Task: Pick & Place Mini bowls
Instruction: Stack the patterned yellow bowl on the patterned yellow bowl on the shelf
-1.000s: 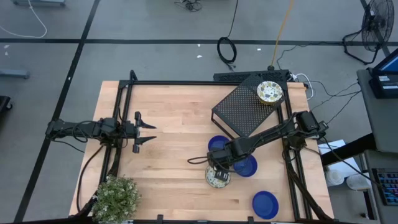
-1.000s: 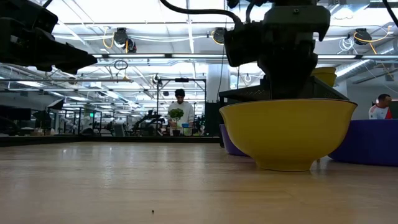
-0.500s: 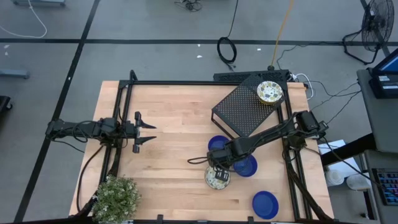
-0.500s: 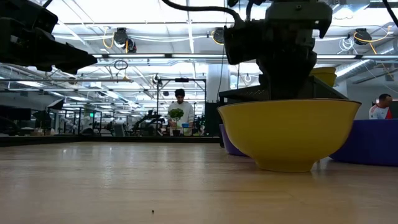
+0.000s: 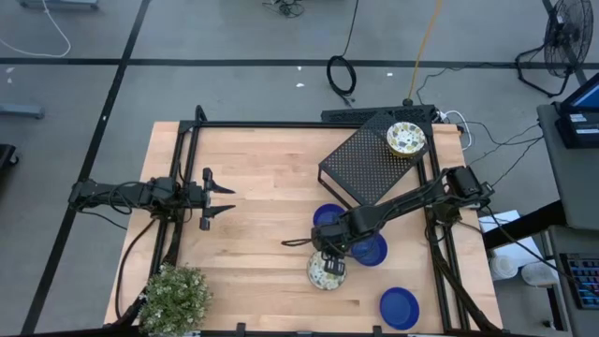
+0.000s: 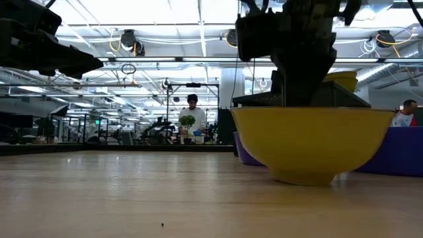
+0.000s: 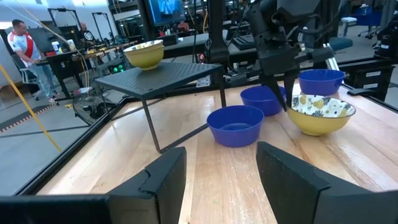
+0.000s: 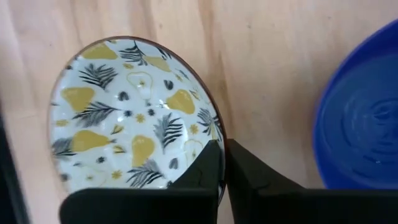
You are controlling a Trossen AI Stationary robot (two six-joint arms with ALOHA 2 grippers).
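Note:
A cream mini bowl (image 5: 324,273) with a yellow pear and black leaf pattern stands on the table's near right; it shows yellow-walled in the low view (image 6: 310,142). My right gripper (image 5: 328,255) is shut on its rim. Three blue mini bowls (image 5: 328,217) (image 5: 372,250) (image 5: 399,307) rest on the table around it. Another patterned mini bowl (image 5: 406,139) sits on the black perforated box (image 5: 365,164). My left gripper (image 5: 221,198) waits open and level at the table's left, touching nothing. My right gripper pinches the patterned bowl's rim (image 8: 214,144) on its far side, one finger (image 8: 199,171) inside the bowl and one (image 8: 249,171) outside. The fingers slant down from the far right. The bowl sits upright with its foot (image 6: 304,180) on the table.
The black box stands raised on thin legs at the far right. A small potted plant (image 5: 175,298) sits at the near left corner. Black frame rails (image 5: 281,125) run along the far edge and both sides. Bare wood lies between the two arms.
My right gripper has stayed over the patterned bowl, rolled a little at the wrist and shut on its rim. The bowl now shows wider in the low view, having shifted slightly toward the near edge while still on the table.

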